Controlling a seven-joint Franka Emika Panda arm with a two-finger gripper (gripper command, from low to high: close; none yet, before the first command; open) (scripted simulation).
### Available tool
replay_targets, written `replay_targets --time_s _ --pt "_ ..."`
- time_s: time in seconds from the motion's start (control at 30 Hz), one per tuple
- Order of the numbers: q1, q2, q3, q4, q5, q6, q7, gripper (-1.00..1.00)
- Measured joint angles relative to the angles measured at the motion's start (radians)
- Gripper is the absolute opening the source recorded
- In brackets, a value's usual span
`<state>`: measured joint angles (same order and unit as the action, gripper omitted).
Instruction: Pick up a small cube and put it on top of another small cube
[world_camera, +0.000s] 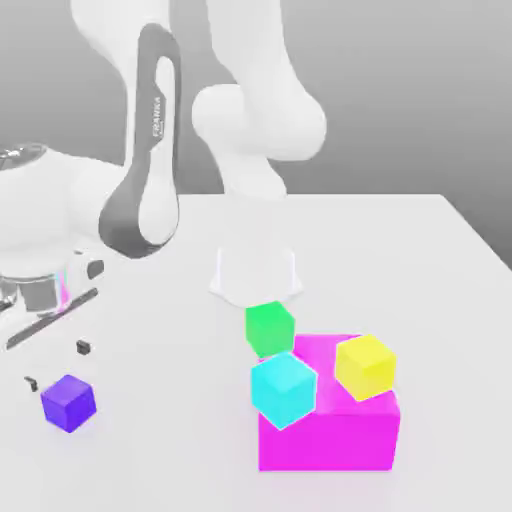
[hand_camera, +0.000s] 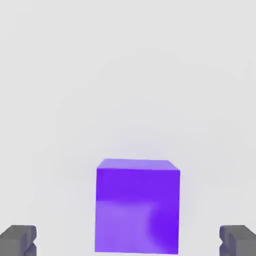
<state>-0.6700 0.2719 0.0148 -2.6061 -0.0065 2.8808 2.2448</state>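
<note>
On the white table (world_camera: 440, 240), toward the exterior view's left, your gripper (world_camera: 56, 364) hangs just above the small purple cube (world_camera: 68, 402), fingers (hand_camera: 18, 240) spread wide and apart from it. Green cube (world_camera: 269, 327), cyan cube (world_camera: 283, 389) sit well apart.

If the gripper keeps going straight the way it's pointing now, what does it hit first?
Most likely the purple cube. In the hand view it sits midway between the open fingers, straight ahead of the gripper. Nothing else appears in that line, though how far off the cube is remains unclear.
</note>
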Motion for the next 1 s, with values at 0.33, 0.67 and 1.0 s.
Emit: replay_targets --time_s 0.33,0.67,1.0 --pt "0.004 0.089 -0.006 0.016 -0.004 0.073 0.005 -1.0" --pt "0.14 -0.223 0.087 -0.021 -0.006 -0.197 0.165 -1.0" --pt "0.446 -0.491 0.301 -0.023 0.107 -0.454 0.501 -1.0"
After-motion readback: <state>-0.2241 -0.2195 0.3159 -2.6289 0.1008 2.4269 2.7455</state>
